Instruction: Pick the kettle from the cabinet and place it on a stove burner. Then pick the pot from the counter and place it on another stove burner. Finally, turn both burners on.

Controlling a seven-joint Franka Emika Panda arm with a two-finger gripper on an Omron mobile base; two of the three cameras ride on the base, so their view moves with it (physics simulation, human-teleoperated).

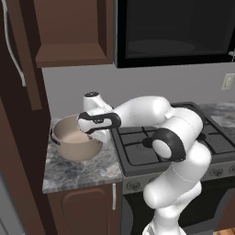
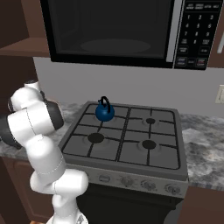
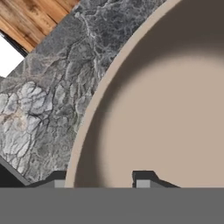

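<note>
Now, hand (image 3: 104,180) astride the pot (image 3: 175,109) rim, fingers either side.

**Colours and patterns**

Pot (image 1: 75,140): beige-tan outside, paler inside, dark side handles. Kettle (image 2: 105,111): glossy dark blue, black handle. Counter (image 3: 52,96): grey mottled stone, dark veining. Stove top (image 2: 124,138): grey steel, dark grates, black burner caps. Cabinet (image 1: 73,30), upper left: dark reddish-brown wood. Microwave (image 2: 113,30): black.

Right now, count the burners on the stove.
4. Rear left sits under the kettle, so its cap is hidden; rear right, front left, front right.
</note>
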